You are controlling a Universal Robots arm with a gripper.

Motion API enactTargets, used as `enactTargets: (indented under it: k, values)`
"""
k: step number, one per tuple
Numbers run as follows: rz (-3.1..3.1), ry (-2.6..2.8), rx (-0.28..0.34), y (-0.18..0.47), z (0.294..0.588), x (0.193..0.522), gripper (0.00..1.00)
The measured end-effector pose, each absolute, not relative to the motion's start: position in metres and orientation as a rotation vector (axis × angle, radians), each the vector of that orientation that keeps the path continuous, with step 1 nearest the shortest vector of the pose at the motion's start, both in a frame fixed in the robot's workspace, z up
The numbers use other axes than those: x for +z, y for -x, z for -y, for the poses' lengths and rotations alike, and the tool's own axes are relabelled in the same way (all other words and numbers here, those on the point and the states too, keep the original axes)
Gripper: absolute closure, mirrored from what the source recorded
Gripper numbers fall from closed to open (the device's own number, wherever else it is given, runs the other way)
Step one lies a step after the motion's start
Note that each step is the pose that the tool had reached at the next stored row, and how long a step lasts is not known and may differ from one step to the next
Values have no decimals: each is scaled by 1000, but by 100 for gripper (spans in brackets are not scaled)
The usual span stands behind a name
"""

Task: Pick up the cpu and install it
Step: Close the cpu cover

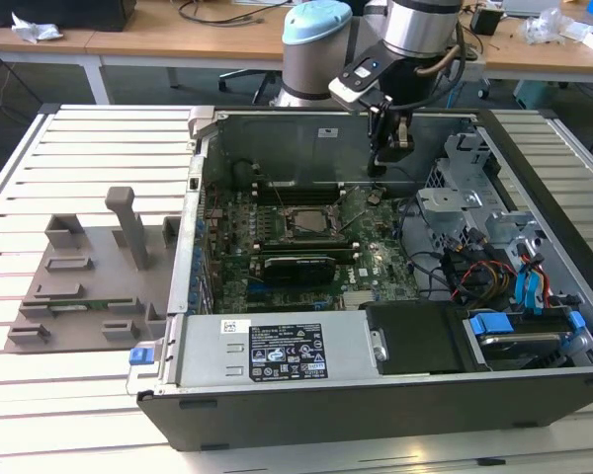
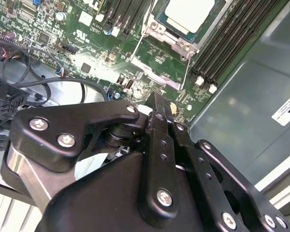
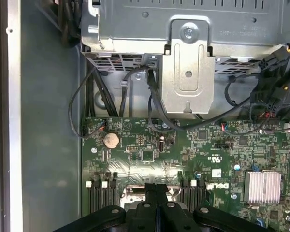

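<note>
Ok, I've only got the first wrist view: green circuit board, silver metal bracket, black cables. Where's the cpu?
Observer: In the second wrist view the cpu, a small square chip with a silvery top plate, lies inside the dark metal-edged socket frame on the green board.
Operator: And where's the gripper from there?
Observer: In the exterior view the black gripper hangs above the board, to the exterior view's right of the socket frame and apart from the cpu.
Operator: Anything beside the case?
Observer: A grey moulded fixture with an upright post sits on the slatted table, at the exterior view's left of the open case.
</note>
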State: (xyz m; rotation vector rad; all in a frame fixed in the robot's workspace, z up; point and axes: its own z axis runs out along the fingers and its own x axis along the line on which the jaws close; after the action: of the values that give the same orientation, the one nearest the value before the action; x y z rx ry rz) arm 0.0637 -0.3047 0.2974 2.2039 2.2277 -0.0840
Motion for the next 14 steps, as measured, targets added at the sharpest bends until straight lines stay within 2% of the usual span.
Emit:
enactTargets:
  k: [14]
  values:
    - [-2233,-2193,-94,-77,303,266,89]
